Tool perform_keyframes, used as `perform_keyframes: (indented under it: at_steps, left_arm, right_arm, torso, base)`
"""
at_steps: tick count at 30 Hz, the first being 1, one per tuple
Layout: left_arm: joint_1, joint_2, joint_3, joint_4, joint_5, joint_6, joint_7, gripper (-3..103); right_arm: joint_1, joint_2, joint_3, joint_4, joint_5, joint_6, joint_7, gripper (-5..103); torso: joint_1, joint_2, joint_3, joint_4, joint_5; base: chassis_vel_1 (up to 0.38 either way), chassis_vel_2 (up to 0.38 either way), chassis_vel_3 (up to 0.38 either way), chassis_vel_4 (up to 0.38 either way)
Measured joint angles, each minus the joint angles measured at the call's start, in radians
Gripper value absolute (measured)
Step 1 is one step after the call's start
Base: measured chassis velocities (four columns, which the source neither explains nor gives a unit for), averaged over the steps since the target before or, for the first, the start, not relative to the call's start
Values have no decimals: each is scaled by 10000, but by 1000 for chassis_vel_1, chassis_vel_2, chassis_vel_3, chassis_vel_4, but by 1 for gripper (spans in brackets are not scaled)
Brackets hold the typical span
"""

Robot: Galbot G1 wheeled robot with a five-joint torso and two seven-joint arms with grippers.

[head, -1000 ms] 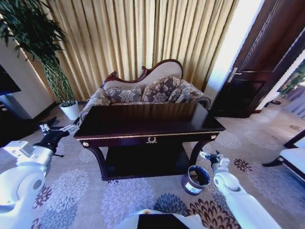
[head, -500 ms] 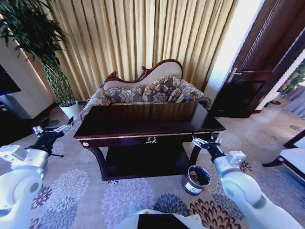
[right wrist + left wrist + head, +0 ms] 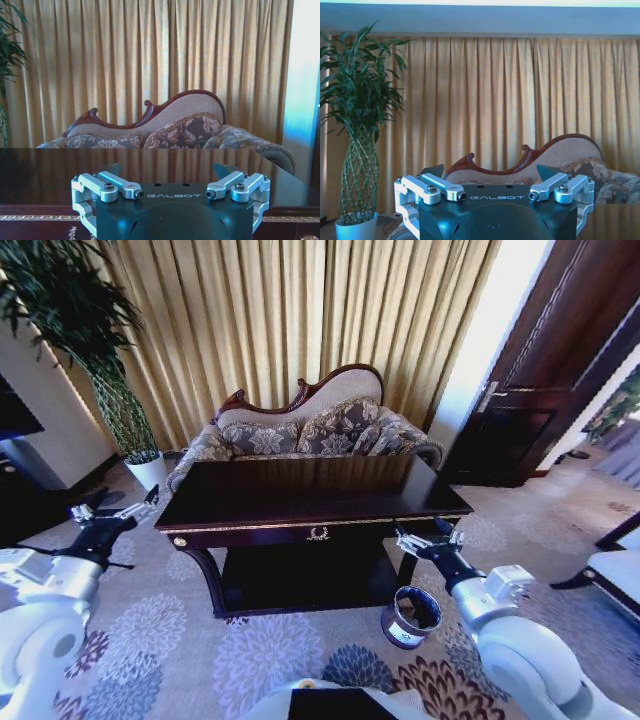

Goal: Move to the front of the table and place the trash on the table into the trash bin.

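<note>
The dark glossy table (image 3: 300, 492) with gold trim stands straight ahead, its top (image 3: 150, 165) mirroring the curtains. The trash is out of view. On the carpet by the table's front right leg stands the trash bin (image 3: 399, 628), dark and round with a pale rim. My left gripper (image 3: 115, 507) is open and hovers off the table's left end at about tabletop height, aimed at the sofa in the left wrist view (image 3: 490, 171). My right gripper (image 3: 428, 535), open too, hangs at the front right corner just above the bin and looks across the tabletop (image 3: 167, 169).
An upholstered sofa (image 3: 300, 430) sits right behind the table in front of gold curtains. A tall plant in a white pot (image 3: 148, 470) stands back left, a dark door (image 3: 560, 370) back right, a chair (image 3: 615, 570) at the right edge. Floral carpet surrounds the table.
My right gripper rose from beside the trash bin to the table's front right corner. The left gripper barely moved. The camera view has not shifted.
</note>
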Motion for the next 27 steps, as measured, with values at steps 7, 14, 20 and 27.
perform_keyframes:
  at_steps: [7, 14, 20, 27]
  left_arm:
    - [78, -52, -39, -155, -1, 67, -40, 100]
    - [229, -157, -220, -278, -52, 85, -53, 100]
    - [329, -337, -258, -499, -556, 1220, -1308, 100]
    - [261, -354, -207, -507, -956, 2013, -1952, 100]
  right_arm:
    - [-114, 126, 52, -42, -53, 21, 0, 100]
    - [-262, 149, 219, -67, -122, 66, 0, 100]
    - [-331, 274, 212, -76, -251, 200, 0, 100]
    - [-393, 321, 321, -82, -319, 282, -5, 100]
  torso:
    - [1, 0, 0, -1, -1]
    - [-2, 1, -1, -1, 0]
    - [-1, 1, -1, 1, -1]
    - [-1, 1, -1, 0, -1]
  base:
    - [87, -86, -90, 99]
    - [127, -130, -128, 124]
    - [133, -141, -131, 129]
    - [131, -125, -117, 133]
